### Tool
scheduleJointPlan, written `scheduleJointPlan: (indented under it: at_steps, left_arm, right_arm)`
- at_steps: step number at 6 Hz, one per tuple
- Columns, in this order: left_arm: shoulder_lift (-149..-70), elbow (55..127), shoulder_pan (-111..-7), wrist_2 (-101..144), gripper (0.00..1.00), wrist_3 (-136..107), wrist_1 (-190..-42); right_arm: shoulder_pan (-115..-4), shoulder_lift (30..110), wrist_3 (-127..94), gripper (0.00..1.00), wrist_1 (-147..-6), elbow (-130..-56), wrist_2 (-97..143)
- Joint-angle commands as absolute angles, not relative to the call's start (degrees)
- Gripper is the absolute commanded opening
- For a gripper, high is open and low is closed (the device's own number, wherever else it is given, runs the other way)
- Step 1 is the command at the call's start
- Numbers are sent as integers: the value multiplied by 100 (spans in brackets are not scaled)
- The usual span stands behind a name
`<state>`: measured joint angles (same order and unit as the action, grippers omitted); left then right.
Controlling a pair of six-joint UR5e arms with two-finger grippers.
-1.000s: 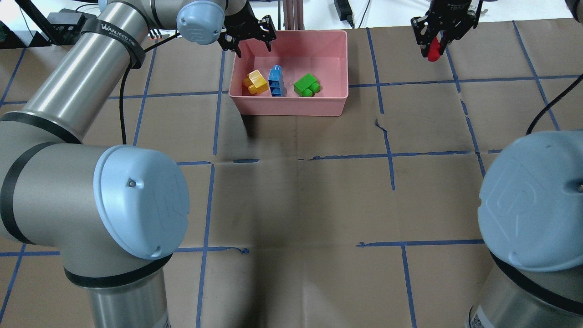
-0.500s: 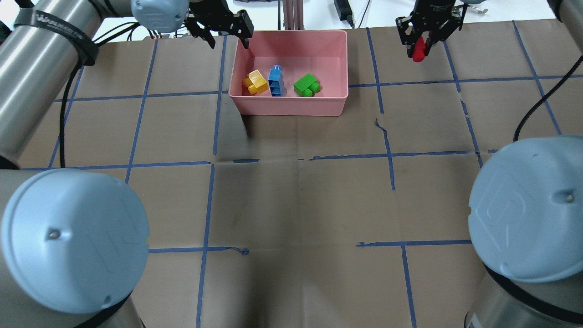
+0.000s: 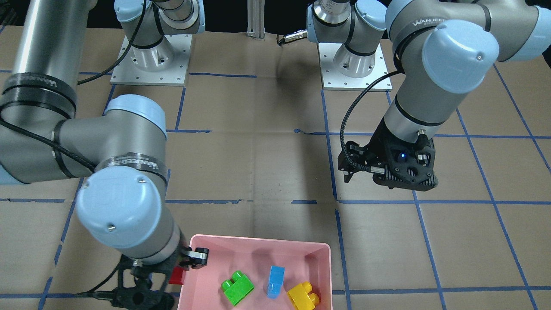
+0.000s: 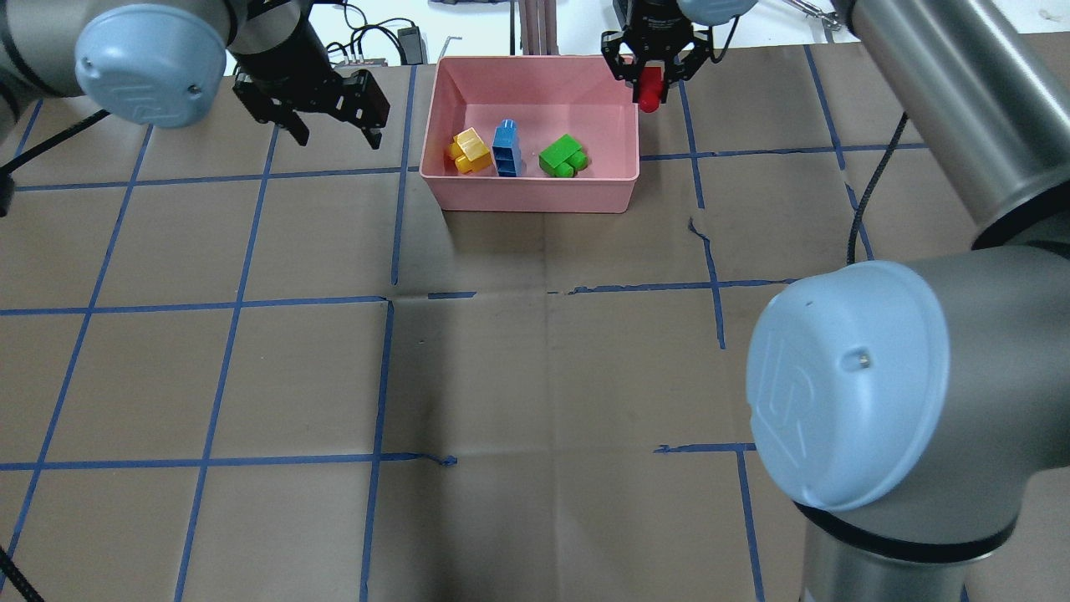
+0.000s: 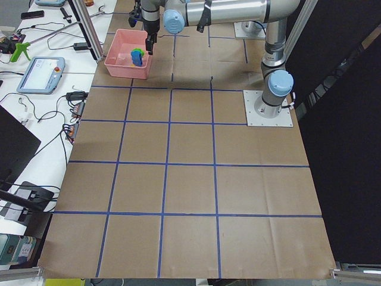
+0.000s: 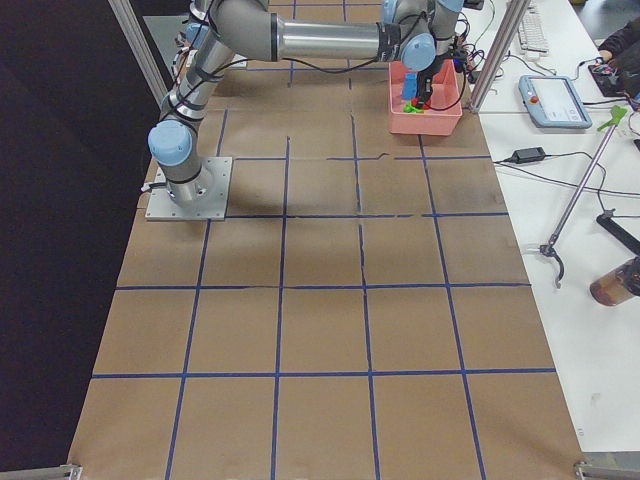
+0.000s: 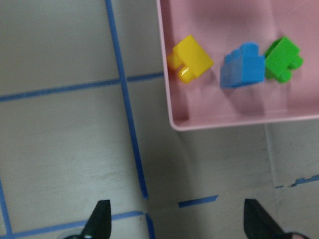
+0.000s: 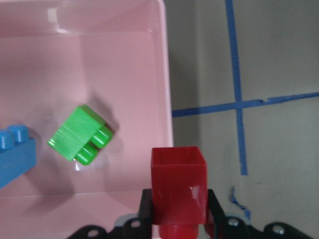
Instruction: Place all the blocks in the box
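Observation:
The pink box (image 4: 535,197) stands at the table's far middle. Inside it lie the yellow block (image 4: 470,150), the light blue block (image 4: 506,150) and the green block (image 4: 562,156). My right gripper (image 4: 650,84) is shut on the small red block (image 4: 649,90), which hangs over the box's right rim near the far corner. In the right wrist view the red block (image 8: 178,184) straddles that rim (image 8: 167,99), with the green block (image 8: 82,134) to its left. My left gripper (image 4: 333,125) is open and holds nothing, over bare table left of the box.
Brown paper with a blue tape grid (image 4: 384,376) covers the table. A metal post (image 4: 535,21) and cables stand just behind the box. The right arm's large elbow (image 4: 844,385) fills the near right. A side bench carries a teach pendant (image 6: 553,100).
The right gripper has carried the red block leftward, from well right of the box to its right rim. The left gripper has swung left, away from the box's far-left corner.

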<state>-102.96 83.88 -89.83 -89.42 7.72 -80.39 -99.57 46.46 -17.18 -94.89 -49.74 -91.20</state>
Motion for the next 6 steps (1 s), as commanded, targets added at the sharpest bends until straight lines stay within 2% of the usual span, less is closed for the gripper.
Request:
scheduleJointPlan:
  at_steps: [1,2,3,6]
  left_arm:
    - [-9776,8595,-8938,-9167,93,730,-8944]
    - [-9695,8700,-8973,-9115,93,703,-8973]
    - [-9677,8727,-8982,-8966,93,694,-8948]
    - [-9651,8902,-8947,-8859,97,729,-8860]
  right_arm:
    - [-10213,3949,-2197,19,-9849,-4492,-8991]
    - [-10230,3824,-2189,28,-9905,-4500,-8991]
    - [-10230,3823,-2197,99,-9888,-4509,-8991]
    - [-10361,3884,-2232,100,-9783,-4509,-8886]
